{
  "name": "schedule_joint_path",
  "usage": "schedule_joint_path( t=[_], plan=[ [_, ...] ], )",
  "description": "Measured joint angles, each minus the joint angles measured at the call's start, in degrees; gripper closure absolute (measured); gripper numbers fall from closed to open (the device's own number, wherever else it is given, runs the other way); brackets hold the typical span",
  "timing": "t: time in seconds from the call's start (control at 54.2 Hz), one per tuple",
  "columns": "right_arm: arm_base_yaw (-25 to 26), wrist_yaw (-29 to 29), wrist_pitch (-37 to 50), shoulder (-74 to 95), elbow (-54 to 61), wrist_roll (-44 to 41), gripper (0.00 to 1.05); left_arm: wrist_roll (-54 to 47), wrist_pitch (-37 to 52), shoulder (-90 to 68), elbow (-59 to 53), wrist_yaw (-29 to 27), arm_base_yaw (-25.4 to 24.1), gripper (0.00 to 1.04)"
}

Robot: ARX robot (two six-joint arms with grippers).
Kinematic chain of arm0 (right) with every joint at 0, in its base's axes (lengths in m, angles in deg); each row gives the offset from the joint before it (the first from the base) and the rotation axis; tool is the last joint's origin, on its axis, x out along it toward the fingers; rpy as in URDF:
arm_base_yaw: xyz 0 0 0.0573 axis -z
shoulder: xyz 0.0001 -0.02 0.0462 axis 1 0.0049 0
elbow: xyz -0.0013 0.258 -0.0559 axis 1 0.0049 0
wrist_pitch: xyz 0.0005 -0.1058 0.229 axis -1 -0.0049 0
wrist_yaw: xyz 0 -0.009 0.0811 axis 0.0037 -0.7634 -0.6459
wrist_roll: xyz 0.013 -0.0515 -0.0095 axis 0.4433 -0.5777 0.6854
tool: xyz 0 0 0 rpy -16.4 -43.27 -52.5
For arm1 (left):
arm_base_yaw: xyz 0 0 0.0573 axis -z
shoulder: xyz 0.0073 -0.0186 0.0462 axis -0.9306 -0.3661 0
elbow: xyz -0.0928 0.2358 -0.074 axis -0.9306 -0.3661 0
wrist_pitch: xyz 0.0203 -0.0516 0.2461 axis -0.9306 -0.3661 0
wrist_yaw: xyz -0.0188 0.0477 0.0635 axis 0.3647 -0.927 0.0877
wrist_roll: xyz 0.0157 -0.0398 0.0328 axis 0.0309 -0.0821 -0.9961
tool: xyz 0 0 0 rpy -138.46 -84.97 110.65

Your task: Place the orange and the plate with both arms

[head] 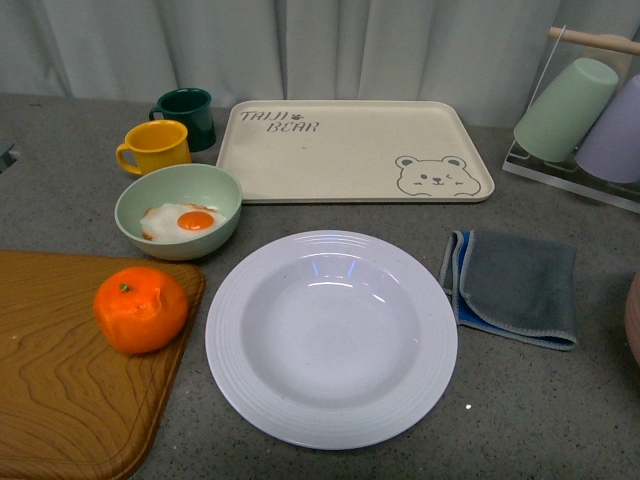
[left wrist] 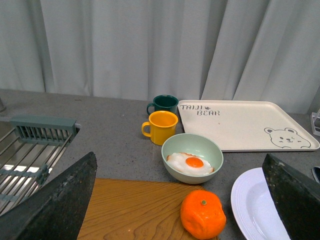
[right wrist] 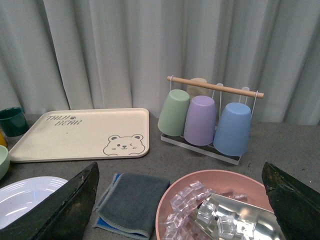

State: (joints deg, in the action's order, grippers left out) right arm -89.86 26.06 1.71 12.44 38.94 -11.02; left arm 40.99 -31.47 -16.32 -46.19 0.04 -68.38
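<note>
The orange [head: 141,309] sits on the right end of a wooden cutting board [head: 60,380]; it also shows in the left wrist view [left wrist: 202,214]. The white ribbed plate [head: 331,336] lies empty on the counter just right of the board, and its rim shows in the left wrist view [left wrist: 255,207] and the right wrist view [right wrist: 27,195]. Neither gripper shows in the front view. My left gripper [left wrist: 182,200] is open above the board, the orange below and ahead of its fingers. My right gripper [right wrist: 182,200] is open over a pink bowl of ice.
A pale green bowl with a fried egg [head: 180,211], a yellow mug [head: 155,146] and a dark green mug [head: 186,115] stand behind the board. The cream bear tray [head: 350,150], a grey cloth [head: 515,287], a cup rack [right wrist: 210,117], the pink ice bowl [right wrist: 220,207] and a sink rack [left wrist: 30,150] surround them.
</note>
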Motion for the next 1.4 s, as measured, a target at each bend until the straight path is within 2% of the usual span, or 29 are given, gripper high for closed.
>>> schedule_joint_path(
  t=[0.904, 0.996, 1.033, 1.125, 1.236, 1.402],
  plan=[
    [0.0, 0.0, 0.0, 0.0, 0.0, 0.0, 0.09, 0.0, 0.0, 0.0, 0.0, 0.0, 0.0, 0.07],
    [0.0, 0.0, 0.0, 0.0, 0.0, 0.0, 0.09, 5.22, -10.21, -7.06, 3.96, -6.99, 3.21, 0.07],
    [0.0, 0.02, 0.0, 0.0, 0.0, 0.02, 0.09, 8.15, -11.15, -12.59, 4.94, -8.72, 4.85, 0.07],
    [0.0, 0.0, 0.0, 0.0, 0.0, 0.0, 0.09, 10.49, -2.56, -28.0, 5.66, -8.37, 9.09, 0.07],
    [0.0, 0.0, 0.0, 0.0, 0.0, 0.02, 0.09, 11.43, 11.04, -46.45, 7.98, -4.85, 9.99, 0.07],
    [0.0, 0.0, 0.0, 0.0, 0.0, 0.0, 0.09, 11.37, 19.43, -64.98, 12.81, -2.45, 12.44, 0.07]
  ],
)
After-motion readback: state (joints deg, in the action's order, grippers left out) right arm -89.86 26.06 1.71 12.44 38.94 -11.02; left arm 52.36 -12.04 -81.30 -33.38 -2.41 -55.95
